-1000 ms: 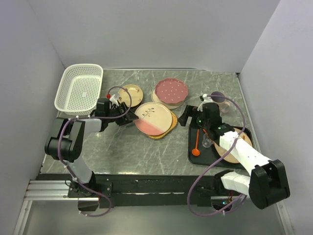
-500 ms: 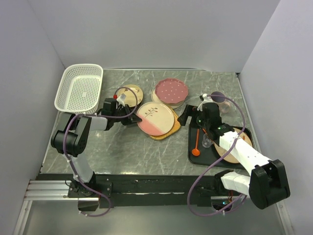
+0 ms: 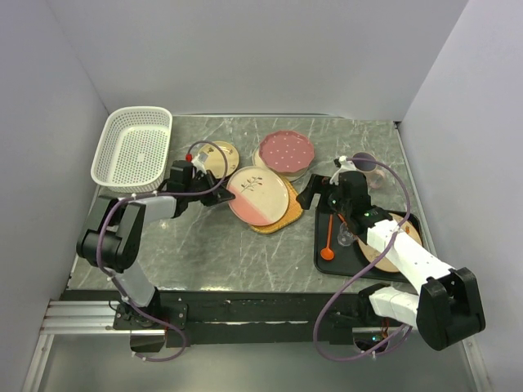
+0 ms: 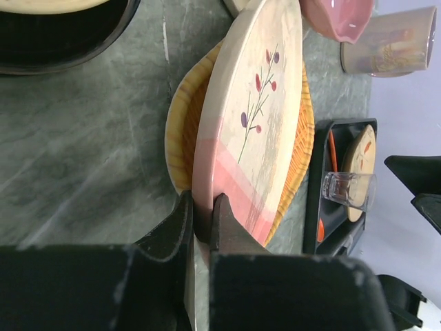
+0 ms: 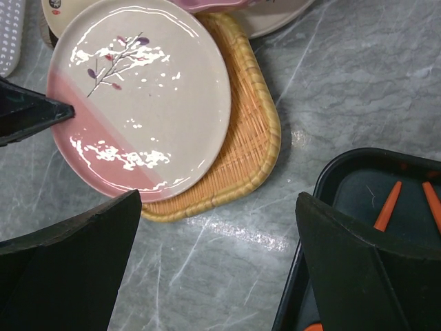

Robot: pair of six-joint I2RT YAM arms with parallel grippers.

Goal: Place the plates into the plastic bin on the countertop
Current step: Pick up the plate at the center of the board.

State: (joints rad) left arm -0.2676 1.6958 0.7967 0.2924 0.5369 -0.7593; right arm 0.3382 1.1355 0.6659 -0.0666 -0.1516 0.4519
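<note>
My left gripper (image 3: pixel 219 194) (image 4: pixel 204 207) is shut on the left rim of the pink-and-cream sprig plate (image 3: pixel 260 196) (image 4: pixel 255 124) (image 5: pixel 138 96). That plate rests on the orange-brown squarish woven plate (image 3: pixel 282 216) (image 4: pixel 180 117) (image 5: pixel 241 138). Behind them lie the pink polka-dot plate (image 3: pixel 286 151) and the small tan dark-rimmed plate (image 3: pixel 219 155). The white plastic bin (image 3: pixel 133 147) stands empty at the back left of the countertop (image 3: pixel 229 253). My right gripper (image 3: pixel 317 189) (image 5: pixel 217 207) hangs open over the countertop, just right of the woven plate.
A black tray (image 3: pixel 320 245) at the right holds an orange spoon (image 3: pixel 328 241), a clear glass (image 3: pixel 346 237) and a tan plate (image 3: pixel 396 249). A pinkish cup (image 3: pixel 365 167) (image 4: pixel 389 48) lies behind the tray. Walls close in on three sides.
My left gripper has moved right to the sprig plate and shut on its rim. The right arm has not moved.
</note>
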